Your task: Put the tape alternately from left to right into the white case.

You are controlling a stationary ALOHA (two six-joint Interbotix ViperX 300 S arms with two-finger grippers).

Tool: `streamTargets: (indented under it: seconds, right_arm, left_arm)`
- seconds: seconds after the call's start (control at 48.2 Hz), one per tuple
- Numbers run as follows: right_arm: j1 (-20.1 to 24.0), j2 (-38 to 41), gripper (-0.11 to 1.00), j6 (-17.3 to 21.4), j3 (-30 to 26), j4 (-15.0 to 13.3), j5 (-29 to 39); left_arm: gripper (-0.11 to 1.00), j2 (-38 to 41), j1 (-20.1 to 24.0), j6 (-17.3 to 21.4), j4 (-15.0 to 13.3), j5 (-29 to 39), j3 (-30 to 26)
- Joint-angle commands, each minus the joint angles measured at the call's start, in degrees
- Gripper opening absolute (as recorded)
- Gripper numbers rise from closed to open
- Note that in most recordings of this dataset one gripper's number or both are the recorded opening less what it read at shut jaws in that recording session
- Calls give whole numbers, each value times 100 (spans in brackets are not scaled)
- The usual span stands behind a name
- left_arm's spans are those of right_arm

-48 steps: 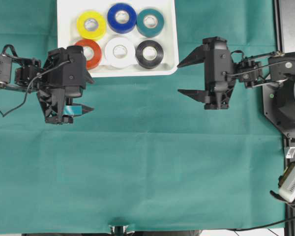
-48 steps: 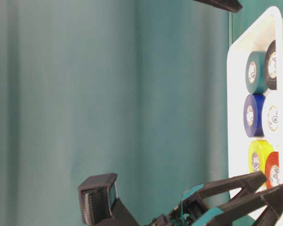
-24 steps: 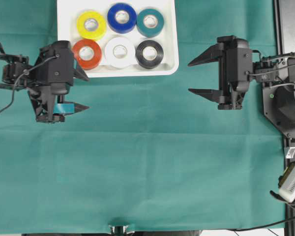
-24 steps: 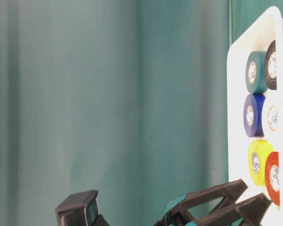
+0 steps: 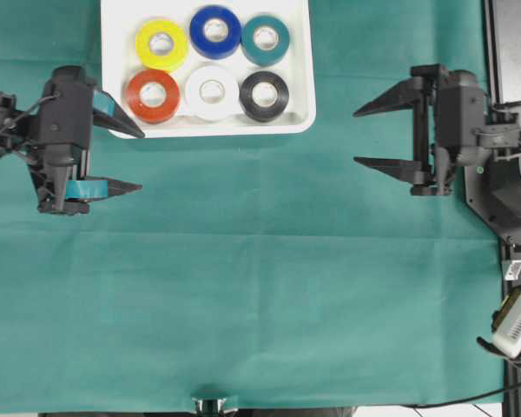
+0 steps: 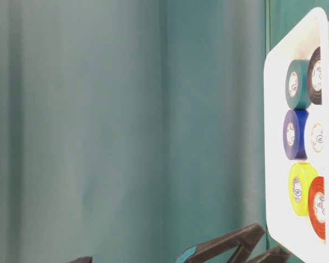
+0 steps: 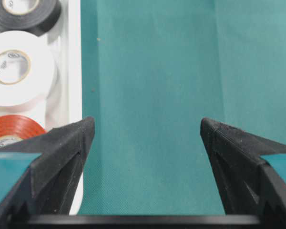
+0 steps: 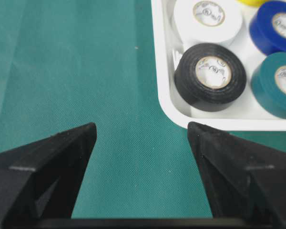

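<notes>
The white case point(image 5: 210, 129) lies at the top middle of the green cloth. Several rolls of tape lie flat in it in two rows: yellow point(image 5: 161, 43), blue point(image 5: 214, 31) and teal point(image 5: 266, 39) at the back, red point(image 5: 153, 95), white point(image 5: 212, 92) and black point(image 5: 264, 95) in front. My left gripper point(image 5: 141, 161) hangs open and empty just left of the case's front left corner, its upper finger point(image 5: 122, 122) at the rim. My right gripper point(image 5: 355, 137) is open and empty, apart from the case on its left. The wrist views show only cloth between the jaws of the left gripper point(image 7: 147, 123) and the right gripper point(image 8: 141, 126).
Green cloth point(image 5: 260, 295) covers the table. Black arm bases and equipment point(image 5: 514, 52) stand along the right edge, with a pale ribbed object point(image 5: 517, 317) at the lower right. A stand foot point(image 5: 210, 405) sits at the front edge.
Both arms have drawn outward from the case, the left one leftward and the right one rightward. Both grippers stayed open. The rolls have not moved.
</notes>
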Motion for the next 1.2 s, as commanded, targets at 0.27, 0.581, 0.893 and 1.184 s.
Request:
streamTargets:
  seconds: [0.27,0.581,0.893,1.184]
  right_arm:
    - [9,-1099,92,26,387,0,35]
    - [18,-1477,92,44,598,0,237]
    - [18,-1485,92,44,659,0,237]
    - [18,-1547,92,53,721,0,237]
  left_arm:
    - [92,-360,0,35,-18,-185,185]
    - [92,-598,88,53,-18,-316,404]
    - [92,-1055,88,53,-9,-334,694]
    - [92,-1661,88,62,-18,-334,1046]
